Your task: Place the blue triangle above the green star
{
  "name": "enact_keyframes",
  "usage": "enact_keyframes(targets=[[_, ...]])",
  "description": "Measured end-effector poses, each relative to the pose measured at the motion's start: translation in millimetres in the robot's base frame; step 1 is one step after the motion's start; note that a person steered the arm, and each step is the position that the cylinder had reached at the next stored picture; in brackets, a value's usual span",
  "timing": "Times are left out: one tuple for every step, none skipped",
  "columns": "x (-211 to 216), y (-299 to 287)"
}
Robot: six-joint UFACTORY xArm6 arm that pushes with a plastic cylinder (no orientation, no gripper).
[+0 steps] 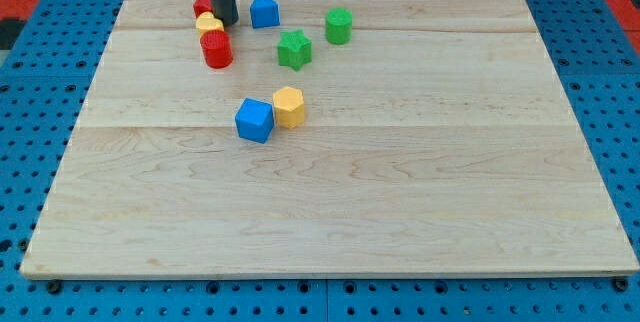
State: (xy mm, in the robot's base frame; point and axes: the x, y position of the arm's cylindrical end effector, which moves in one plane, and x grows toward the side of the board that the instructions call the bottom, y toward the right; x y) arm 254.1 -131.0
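The blue triangle point(264, 10) lies near the view's top, left of centre. The green star point(294, 49) lies below and to the right of it. My tip point(227, 22) stands just left of the blue triangle, with a small gap between them, and right beside a yellow block point(209, 25). The rod rises out of the view's top.
A red block point(202, 4) sits behind the rod at its left. A red cylinder point(216, 49) lies below the yellow block. A green cylinder point(338, 26) lies right of the star. A blue cube point(254, 120) and a yellow hexagon point(289, 106) touch near the board's middle.
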Motion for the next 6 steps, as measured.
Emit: enact_keyframes(targets=[[-3.9, 9.7], [-14.4, 41.4], [17.8, 82.4], [7.7, 75.6], [-30.2, 33.9], [-62.0, 74.5]])
